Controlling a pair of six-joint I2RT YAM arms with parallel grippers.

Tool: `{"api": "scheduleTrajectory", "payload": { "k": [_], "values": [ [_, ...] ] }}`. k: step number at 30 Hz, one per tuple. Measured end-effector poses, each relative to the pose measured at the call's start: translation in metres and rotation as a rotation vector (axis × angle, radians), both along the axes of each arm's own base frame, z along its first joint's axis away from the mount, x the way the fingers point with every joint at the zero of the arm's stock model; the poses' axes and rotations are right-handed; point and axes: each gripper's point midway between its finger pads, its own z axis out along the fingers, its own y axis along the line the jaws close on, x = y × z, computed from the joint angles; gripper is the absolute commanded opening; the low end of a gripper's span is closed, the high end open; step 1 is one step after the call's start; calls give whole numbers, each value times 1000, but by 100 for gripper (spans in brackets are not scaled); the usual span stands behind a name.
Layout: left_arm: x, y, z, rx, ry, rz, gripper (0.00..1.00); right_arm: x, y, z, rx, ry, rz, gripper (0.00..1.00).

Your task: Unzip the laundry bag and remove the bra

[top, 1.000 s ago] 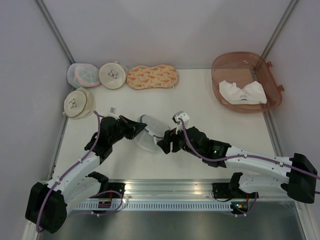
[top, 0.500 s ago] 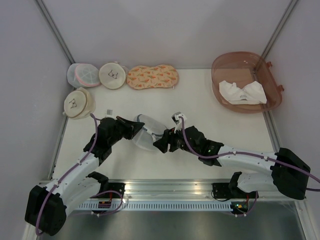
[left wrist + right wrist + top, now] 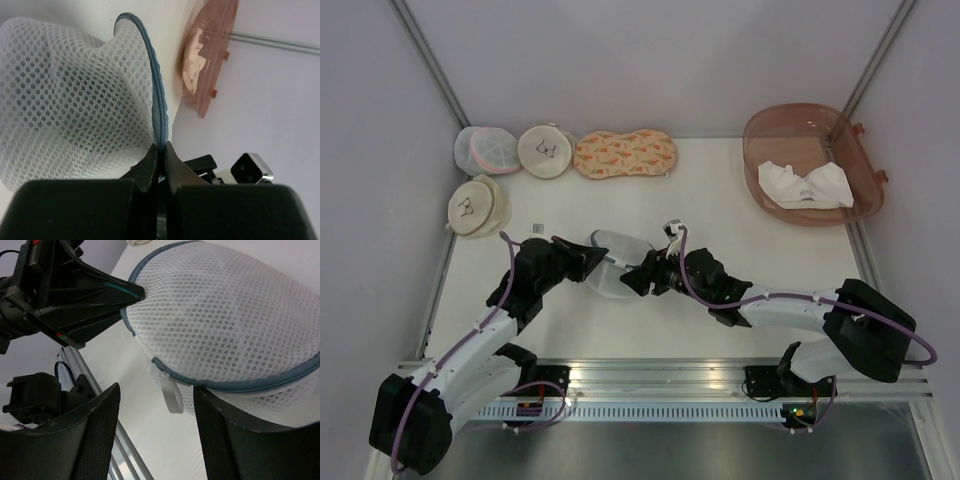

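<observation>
- Location: the laundry bag (image 3: 616, 262) lies toward the near edge of the table (image 3: 740, 220), between the two arms. Its zip looks closed along every stretch on view.
- Left gripper (image 3: 160, 150): its fingers are pressed together on the dark zipper rim (image 3: 156, 85), pulling that edge up into a ridge.
- Right gripper (image 3: 156, 402): its fingers are spread and clear of the bag, one on each side of a grey tab (image 3: 171, 395) hanging at the zip line.
- Bra: not visible. You should assume it is inside, behind the mesh.
- Handling: expect a light, soft pouch that collapses under pressure and slides if pulled unanchored. The mesh offers little purchase, while the stitched rim and the tab are the firm parts. Take the tab and use the pinched rim as your counter-hold.
- Risk: the thin tab may slip from the pads, or the bag may drag along instead of opening.
- Surface: smooth white tabletop, probably low in friction.
- Room: plain grey walls. Other pouches (image 3: 545, 150) lie at the far left and a tub (image 3: 747, 135) with a white cloth (image 3: 805, 185) at the far right, all well apart from the work.
</observation>
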Motion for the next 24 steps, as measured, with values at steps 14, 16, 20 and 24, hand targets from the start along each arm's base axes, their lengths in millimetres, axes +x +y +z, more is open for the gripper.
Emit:
{"api": "scheduleTrajectory", "payload": {
  "k": [14, 16, 20, 24],
  "values": [
    [-2, 1, -2, -10, 4, 4, 2, 13, 4, -6, 24, -6, -22, 42],
    [-2, 1, -2, -11, 4, 4, 2, 16, 2, -5, 27, -13, -30, 39],
    [-2, 0, -3, -12, 4, 1, 2, 19, 0, -5, 25, -18, -36, 29],
    [-4, 1, -7, -10, 11, -1, 2, 19, 0, -5, 18, -23, -30, 29]
  ]
}}
